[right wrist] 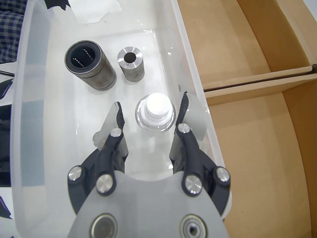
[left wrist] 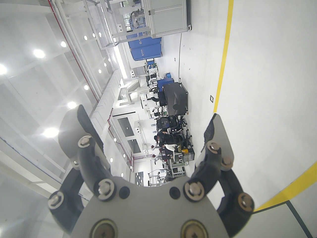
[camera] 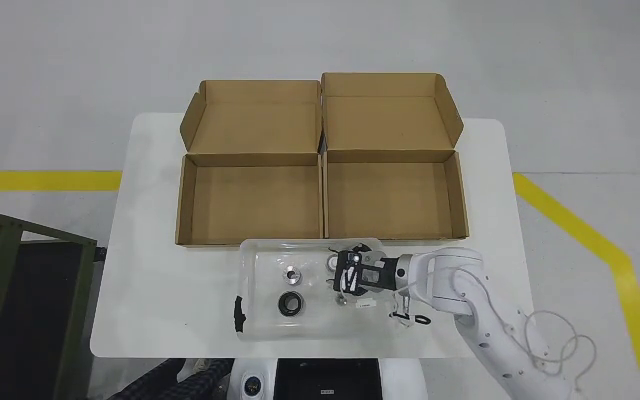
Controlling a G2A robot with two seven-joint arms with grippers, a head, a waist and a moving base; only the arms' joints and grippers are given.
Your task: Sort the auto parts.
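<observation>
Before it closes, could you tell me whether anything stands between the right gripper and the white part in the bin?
Nothing visible does. The right gripper is open with a finger either side of the white part; the bearing and the steel sleeve stand farther along the bin.

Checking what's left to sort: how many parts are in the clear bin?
4: dark bearing and silver sleeve side by side, white part within the open right gripper, small silver piece by its finger. Others may be hidden.
</observation>
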